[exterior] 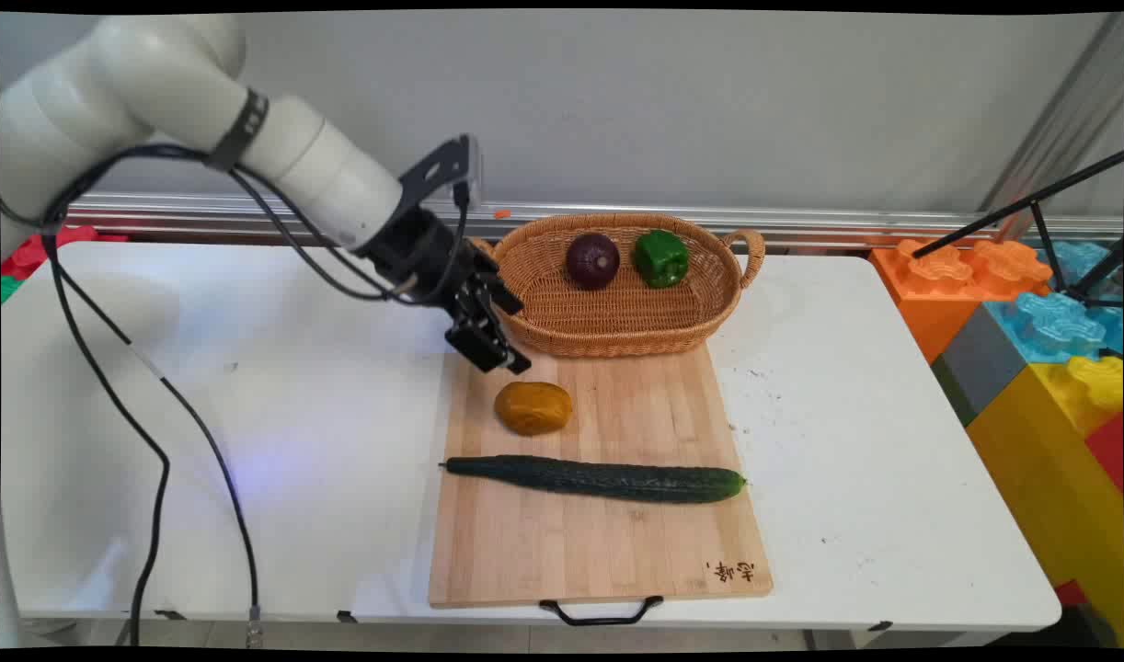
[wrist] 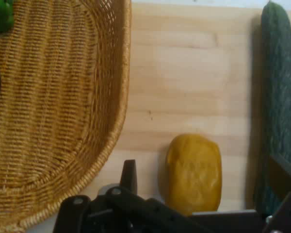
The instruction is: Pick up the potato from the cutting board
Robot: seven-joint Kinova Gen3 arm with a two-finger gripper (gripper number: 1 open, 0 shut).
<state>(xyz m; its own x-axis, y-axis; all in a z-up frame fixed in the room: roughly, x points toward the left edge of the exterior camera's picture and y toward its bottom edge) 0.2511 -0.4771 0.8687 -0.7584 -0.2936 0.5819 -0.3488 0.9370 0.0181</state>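
The black two-finger claw [exterior: 500, 357] hangs with its fingers spread wide and holds nothing. It is over the far left corner of the light wooden cutting board [exterior: 617, 542]. The lumpy yellow-brown potato [exterior: 533, 407] lies on the board just past the fingertips, toward the near edge (in the hand view [wrist: 194, 172] it sits between the two fingers). Its long side runs left to right across the board. The long dark green cucumber [exterior: 599, 479] lies nearer the board's near edge, also pointing left to right. The woven brown basket [exterior: 617, 322] sits at the board's far edge, right beside the claw. It holds a round purple onion [exterior: 592, 260] and a green pepper [exterior: 660, 258].
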